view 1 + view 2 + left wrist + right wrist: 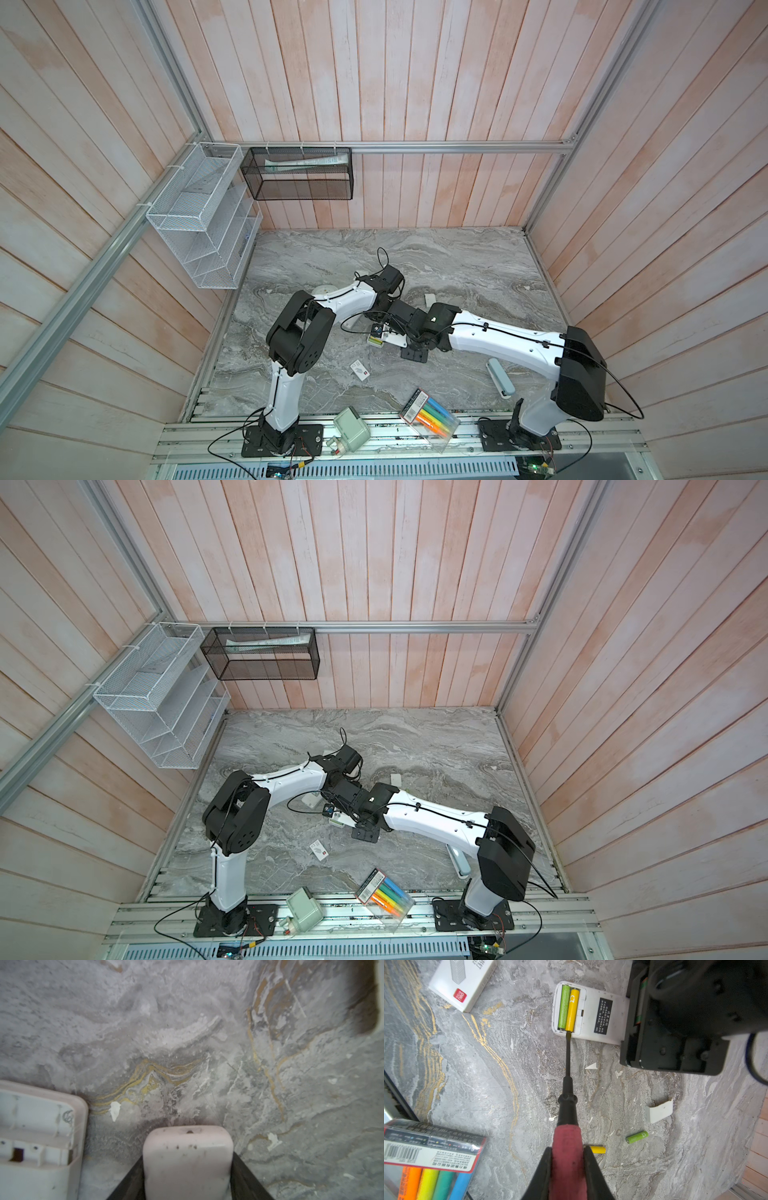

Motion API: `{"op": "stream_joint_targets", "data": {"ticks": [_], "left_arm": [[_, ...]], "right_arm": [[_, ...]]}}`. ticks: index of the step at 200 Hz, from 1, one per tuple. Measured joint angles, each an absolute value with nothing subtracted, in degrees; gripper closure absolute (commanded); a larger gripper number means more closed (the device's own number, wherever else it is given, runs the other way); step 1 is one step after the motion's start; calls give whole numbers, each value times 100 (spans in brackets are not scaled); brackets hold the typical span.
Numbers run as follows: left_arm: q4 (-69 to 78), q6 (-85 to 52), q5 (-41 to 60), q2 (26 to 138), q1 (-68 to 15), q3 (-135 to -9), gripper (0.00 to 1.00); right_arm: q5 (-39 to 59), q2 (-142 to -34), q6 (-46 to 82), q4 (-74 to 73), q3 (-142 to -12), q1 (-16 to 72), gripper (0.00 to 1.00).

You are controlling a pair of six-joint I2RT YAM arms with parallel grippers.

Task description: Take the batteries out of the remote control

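The white remote control (pixel 591 1012) lies back-up on the marble in mid-table (pixel 394 338), its compartment open. Two batteries sit inside, one green (pixel 563 1006) and one yellow (pixel 572 1009). My right gripper (pixel 568 1148) is shut on the red handle of a screwdriver (pixel 568 1093), whose tip touches the end of the yellow one. Two more batteries lie loose, green (pixel 636 1137) and yellow (pixel 598 1149), near the white battery cover (pixel 659 1112). My left gripper (pixel 188 1155) has its jaws against both sides of the remote's other end (pixel 187 1145).
A white plastic shell with an open hollow (pixel 37 1136) lies beside the left gripper. A staples box (pixel 360 369), a marker pack (pixel 430 417), a pale blue stapler (pixel 500 378) and a grey-green device (pixel 352 428) lie toward the front. Wire baskets (pixel 199 216) hang at back left.
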State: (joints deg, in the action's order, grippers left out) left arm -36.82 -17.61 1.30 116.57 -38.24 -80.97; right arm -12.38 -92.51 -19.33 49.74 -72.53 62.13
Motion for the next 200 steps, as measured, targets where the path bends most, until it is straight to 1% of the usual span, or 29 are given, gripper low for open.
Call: {"op": "stream_joint_targets", "data": {"ticks": [32, 104, 148, 200], "left_arm": [[-3667, -1737, 154, 11657, -3820, -8095, 44], [-3642, -1710, 237, 11655, -3787, -8068, 45], [-3662, -1769, 207, 11668, -3787, -8095, 48], [-3726, -1951, 12, 11743, -3848, -8215, 49]], "right_arm": [[-1184, -9227, -1820, 4775, -7096, 6215, 100], [-1057, -8543, -976, 3723, -5902, 6217, 100], [-1070, -8519, -906, 3774, -5961, 6222, 100], [-1262, -8774, -947, 4259, -6434, 6228, 100]]}}
